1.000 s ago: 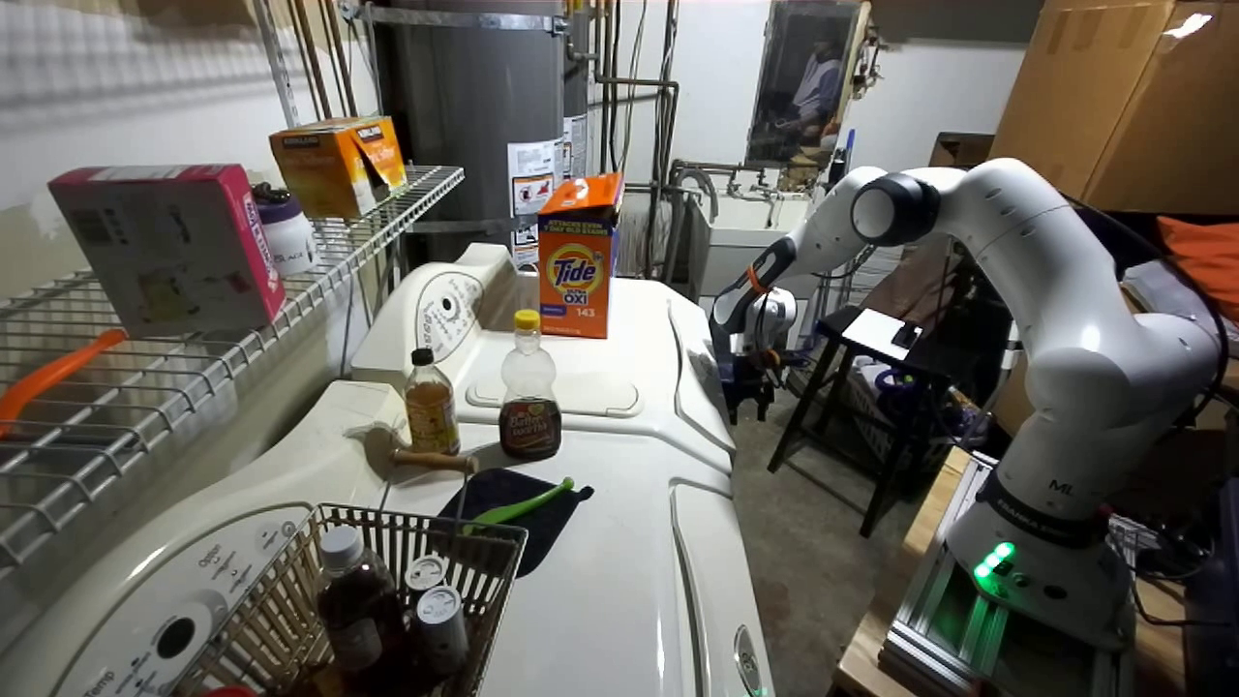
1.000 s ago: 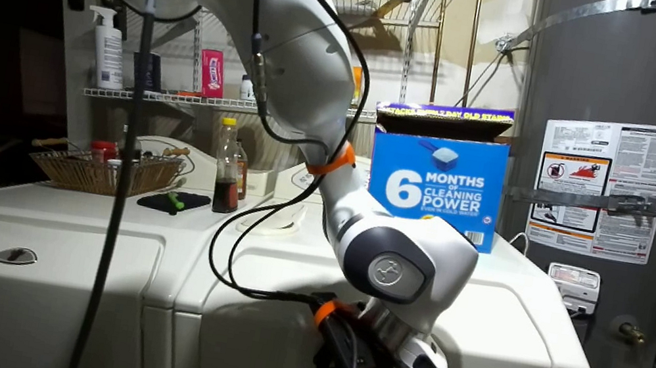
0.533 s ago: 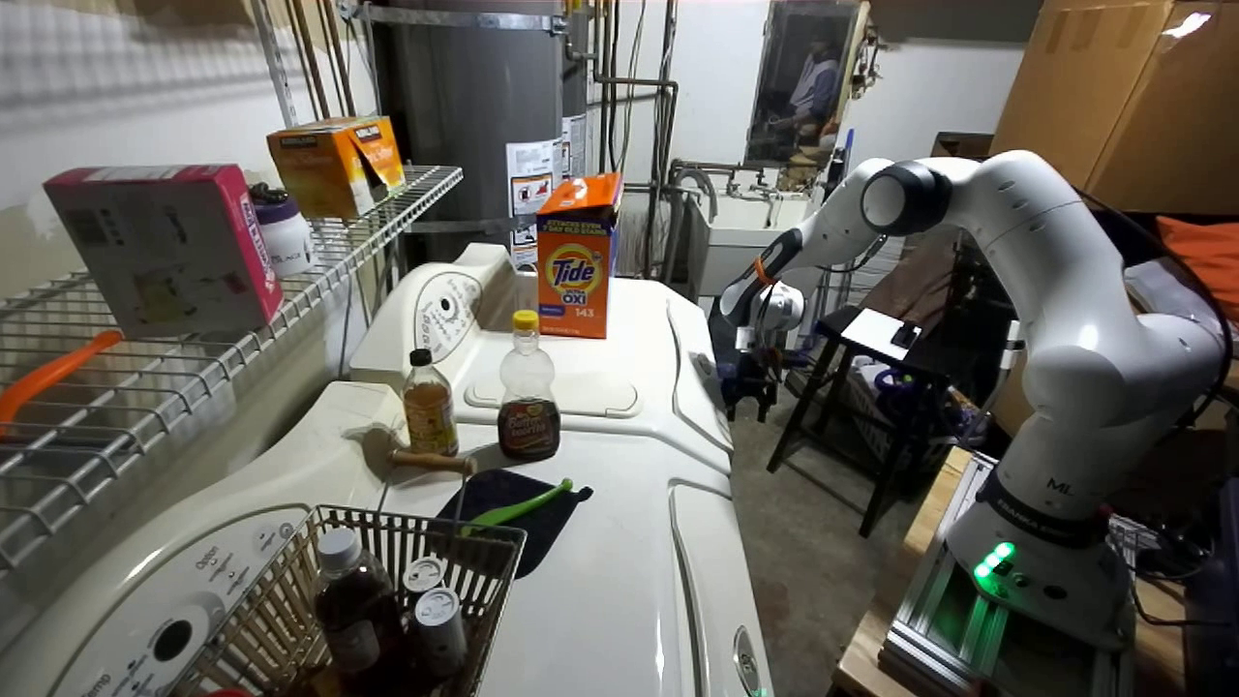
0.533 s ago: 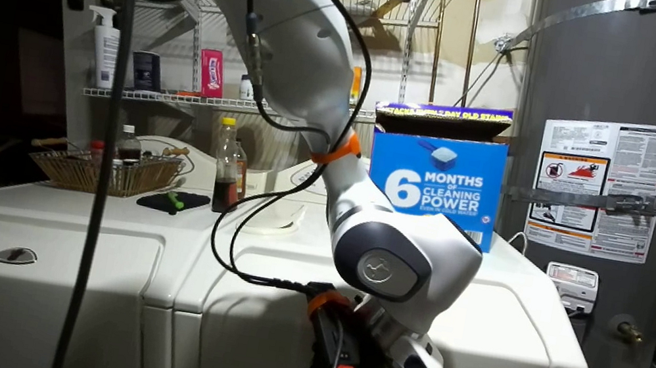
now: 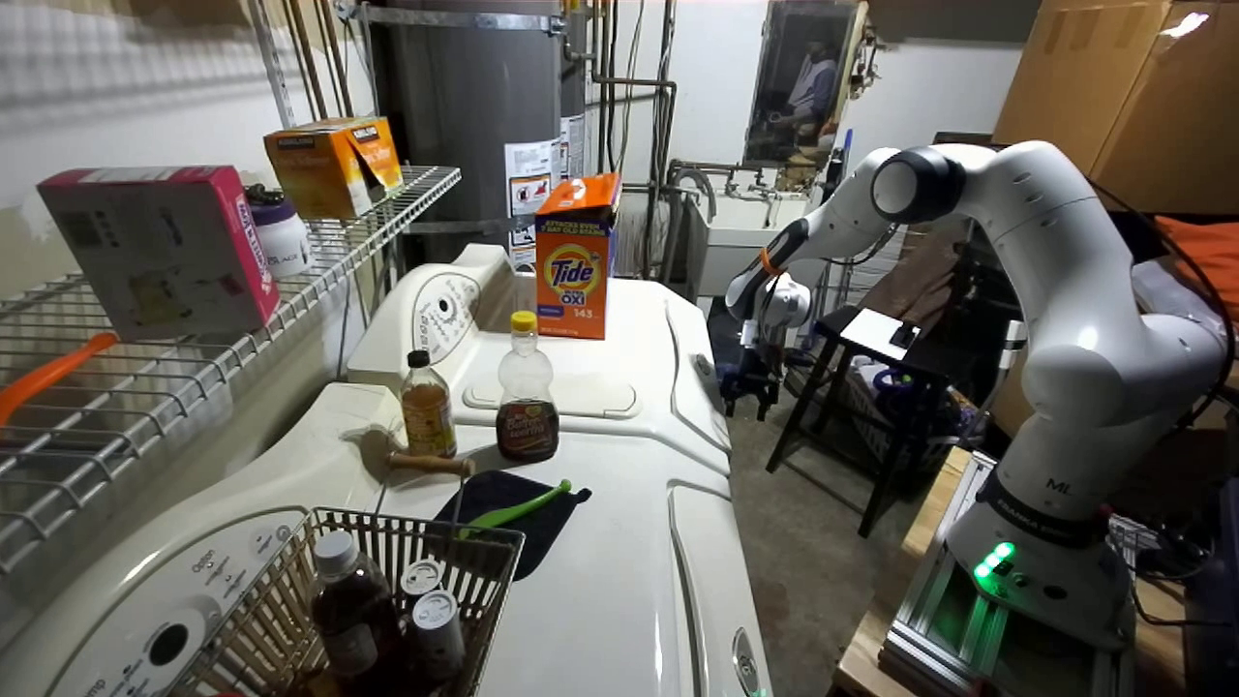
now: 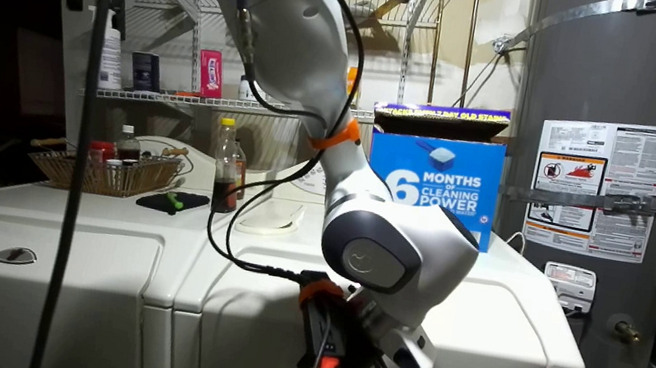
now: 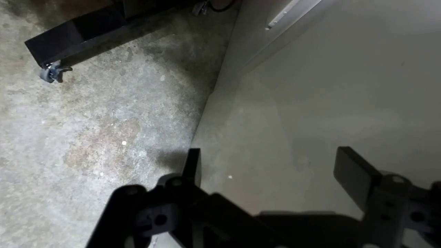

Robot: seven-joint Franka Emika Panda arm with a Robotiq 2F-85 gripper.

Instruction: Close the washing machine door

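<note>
White washing machine (image 5: 649,373), black end effector (image 7: 270,156), orange-and-blue box (image 5: 573,261), mottled grey floor (image 7: 106,113), yellow bottle cap (image 5: 524,322)

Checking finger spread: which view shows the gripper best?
The wrist view: the gripper appears large and close, with both fingers visible and wide apart. In both exterior views it is a dark shape at the lower end of the arm, its finger gap harder to judge.
</note>
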